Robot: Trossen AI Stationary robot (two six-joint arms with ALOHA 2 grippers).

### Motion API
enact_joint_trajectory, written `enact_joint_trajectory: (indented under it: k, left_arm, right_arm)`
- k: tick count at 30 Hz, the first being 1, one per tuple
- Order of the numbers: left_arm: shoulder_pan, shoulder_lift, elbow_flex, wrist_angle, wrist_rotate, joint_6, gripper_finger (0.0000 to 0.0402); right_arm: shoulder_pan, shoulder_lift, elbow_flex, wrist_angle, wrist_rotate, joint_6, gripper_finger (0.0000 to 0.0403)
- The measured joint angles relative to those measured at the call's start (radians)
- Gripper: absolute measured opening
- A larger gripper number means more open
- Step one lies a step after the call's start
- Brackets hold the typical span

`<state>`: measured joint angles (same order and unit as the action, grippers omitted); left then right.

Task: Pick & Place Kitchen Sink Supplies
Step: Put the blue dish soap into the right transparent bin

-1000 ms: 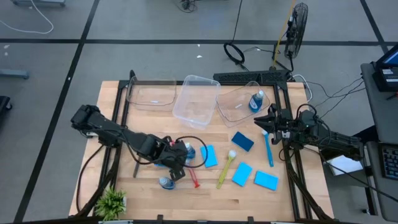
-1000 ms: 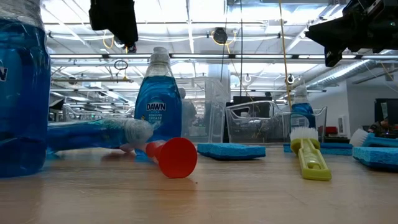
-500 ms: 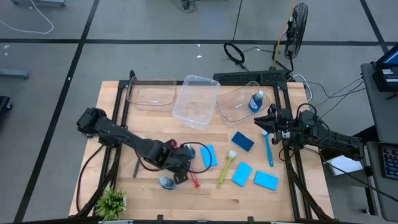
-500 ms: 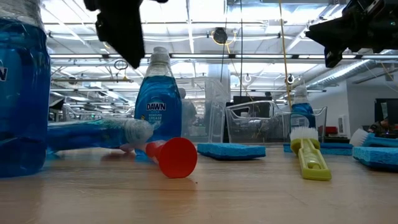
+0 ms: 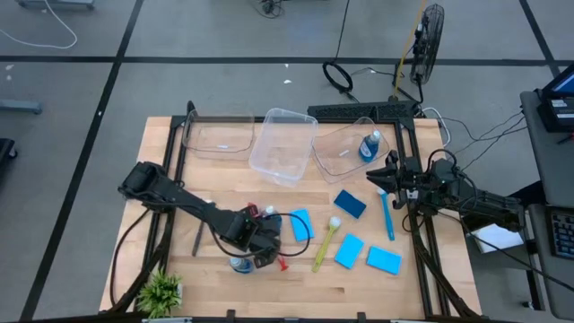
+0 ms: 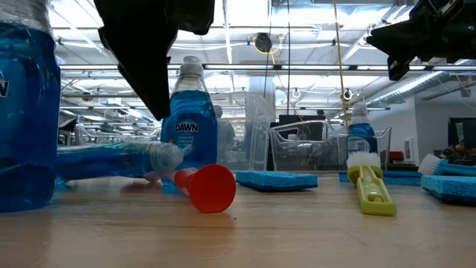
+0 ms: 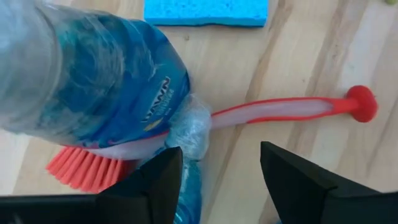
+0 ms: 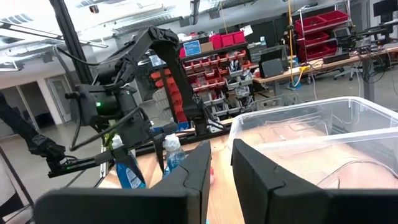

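My left gripper hangs open above a cluster near the table's front. There, a clear bottle of blue liquid lies across the red brush, just above its bristles. Two more bottles stand beside it. A fourth bottle stands in the right bin. Sponges, the yellow brush and the blue brush lie flat to the right. My right gripper waits shut, raised near the right bin.
Three clear plastic bins stand along the far edge. A small green plant sits at the near left corner. A slim dark brush lies left of the cluster. A fourth sponge rests near the right front.
My left gripper has come down, closing in over the lying bottle and the red brush. Its arm has come down with it. The bottles, brushes and sponges have stayed where they were.
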<state>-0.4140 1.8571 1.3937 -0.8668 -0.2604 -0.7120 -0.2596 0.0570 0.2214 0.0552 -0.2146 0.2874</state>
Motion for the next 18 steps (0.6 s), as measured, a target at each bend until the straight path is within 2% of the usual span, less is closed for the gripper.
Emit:
enact_joint_trajectory:
  k: [18]
  left_arm:
    - [0.023,0.003,-0.063,0.064,-0.009,0.047,0.0215]
  right_arm:
    - [0.000,0.000,0.000,0.000,0.000,0.000,0.0055]
